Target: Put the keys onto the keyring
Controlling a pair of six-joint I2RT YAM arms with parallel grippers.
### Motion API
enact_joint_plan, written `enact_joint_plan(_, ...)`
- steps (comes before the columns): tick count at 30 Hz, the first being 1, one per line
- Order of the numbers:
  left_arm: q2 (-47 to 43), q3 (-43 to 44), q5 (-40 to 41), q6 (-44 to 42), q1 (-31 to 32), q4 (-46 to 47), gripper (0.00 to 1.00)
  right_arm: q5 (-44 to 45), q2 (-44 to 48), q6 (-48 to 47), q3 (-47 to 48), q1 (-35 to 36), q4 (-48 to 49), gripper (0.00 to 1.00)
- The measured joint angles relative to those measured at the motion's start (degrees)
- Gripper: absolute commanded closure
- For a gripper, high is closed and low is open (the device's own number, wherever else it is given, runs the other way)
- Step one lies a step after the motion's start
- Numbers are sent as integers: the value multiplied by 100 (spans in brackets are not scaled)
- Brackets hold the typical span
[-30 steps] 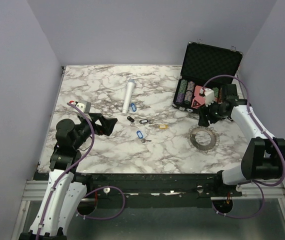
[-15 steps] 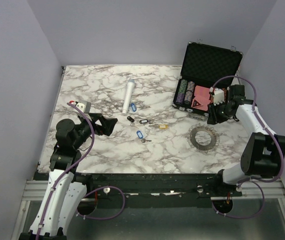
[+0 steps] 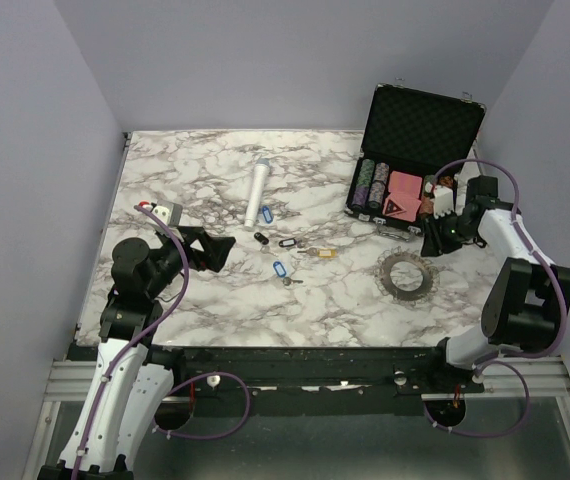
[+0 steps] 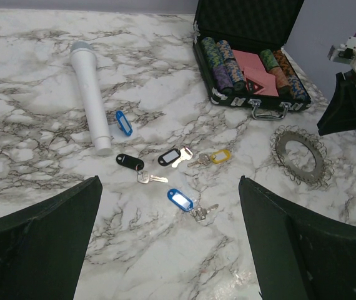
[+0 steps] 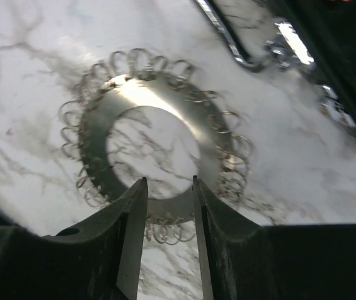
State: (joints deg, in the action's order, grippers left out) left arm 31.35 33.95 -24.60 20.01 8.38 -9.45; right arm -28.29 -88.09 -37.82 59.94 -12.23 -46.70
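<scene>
1. Rightward and back toward 3 o'clock goes the right arm since a second ago, off its spot over the case front; its jaws have narrowed on the way.
2. Large silvery-grey metal keyring (image 3: pixel 406 273), fringed with small wire loops and hollow in the middle, lies flat on the white marble table (image 3: pixel 185 170) at about 4 o'clock from the table's centre.
3. It looks stiff, thin and slick, and flat on stone it probably gives little edge to catch. The likeliest hold is across the solid band, one finger in the hollow and one outside the fringe.
4. Several small metal keys (image 3: pixel 287 242) with blue, black and yellow plastic tags lie scattered at 9 o'clock of the ring, well apart from it. They look light and prone to skid; the tags seem the better place to pinch.
5. Right gripper (image 3: pixel 433 243) hangs near the ring at 1 o'clock, its fingers a narrow gap apart with nothing between them.
6. Open black chip case (image 3: pixel 420 125) sits at 12 o'clock of the ring.
7. Left gripper (image 3: pixel 217 250) waits at 9 o'clock of the keys, spread wide and empty.
</scene>
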Motion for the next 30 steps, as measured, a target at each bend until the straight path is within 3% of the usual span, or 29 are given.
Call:
enact_joint_plan(11, 4, 0, -15, 0, 0, 0, 1, -1464, 476, -1775, -243, 107, -1106, 56)
enact_joint_plan(30, 31, 0, -20, 2, 0, 0, 1, -973, 863, -1060, -870, 1093, -883, 56)
